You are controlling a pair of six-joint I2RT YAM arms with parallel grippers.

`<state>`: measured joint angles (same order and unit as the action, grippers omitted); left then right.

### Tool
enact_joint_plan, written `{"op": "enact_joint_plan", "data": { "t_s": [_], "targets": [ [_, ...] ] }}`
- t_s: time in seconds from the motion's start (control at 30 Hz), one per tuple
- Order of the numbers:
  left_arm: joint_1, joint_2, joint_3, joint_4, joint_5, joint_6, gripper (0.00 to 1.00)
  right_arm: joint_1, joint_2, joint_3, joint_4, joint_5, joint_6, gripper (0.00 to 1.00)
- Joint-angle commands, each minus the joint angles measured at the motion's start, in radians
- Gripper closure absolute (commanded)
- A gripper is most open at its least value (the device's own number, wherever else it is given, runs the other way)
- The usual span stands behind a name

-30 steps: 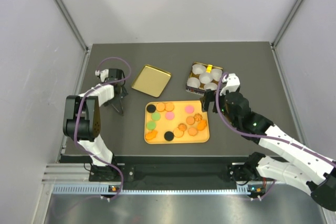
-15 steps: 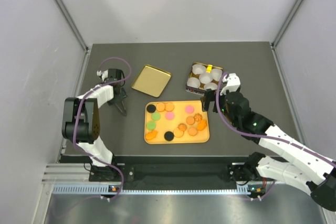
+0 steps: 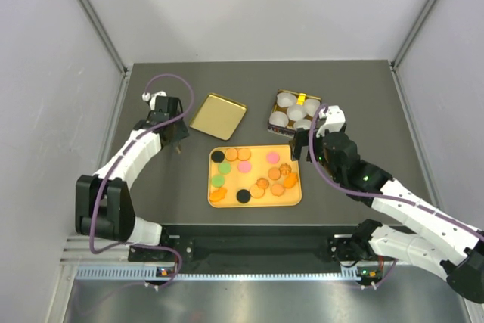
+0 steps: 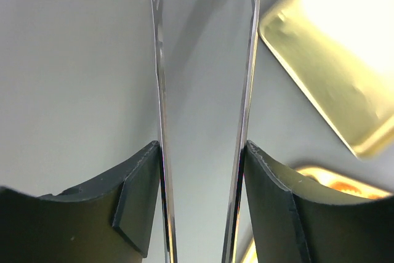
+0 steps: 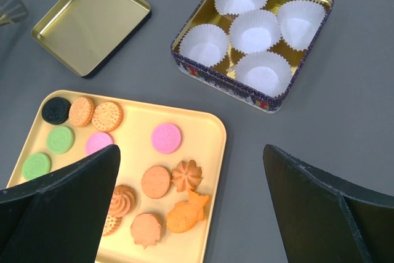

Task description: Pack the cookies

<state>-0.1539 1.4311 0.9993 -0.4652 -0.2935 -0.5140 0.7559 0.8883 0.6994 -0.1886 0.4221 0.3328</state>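
Orange-brown, pink, green and black cookies point(image 5: 166, 138) lie on a tray point(image 5: 200, 146) just left of wide-open right jaws, apart from left jaws gripping thin metal tongs point(image 4: 159, 103); risk: narrow tips squeeze a flat disc loose.

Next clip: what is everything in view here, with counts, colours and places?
table: one, dark grey, under everything
tray: one, orange, mid-table
cookies: about sixteen, mostly orange-brown, two pink, two green, two black, all on the tray
tin: one, gold inside, open, beyond the tray's right end
cups: five, white paper, empty, inside the tin
lid: one, gold, beyond the tray's left end
tweezers: one pair, metal, between the left fingers
arms: two, white and black, bases at the near edge
left fingers: two, black, closed on the tweezers, left of the lid
right fingers: two, black, wide open, empty, between tray and tin
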Motion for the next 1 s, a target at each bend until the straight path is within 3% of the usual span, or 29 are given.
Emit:
{"op": "enact_joint_plan", "data": {
  "t_s": [0.0,0.37,0.97],
  "targets": [
    [-0.035,-0.073,0.058,-0.052,0.004,0.031,0.41,-0.009,0.003,0.012,0.029,0.023,-0.014,0.00],
    [-0.194,-0.161,0.199,-0.216,0.008,0.060,0.41,-0.010,0.015,0.017,0.029,0.021,-0.014,0.00],
    [-0.562,-0.228,0.203,-0.334,0.031,-0.015,0.46,-0.012,0.021,0.017,0.028,0.047,-0.018,0.00]
  ]
}}
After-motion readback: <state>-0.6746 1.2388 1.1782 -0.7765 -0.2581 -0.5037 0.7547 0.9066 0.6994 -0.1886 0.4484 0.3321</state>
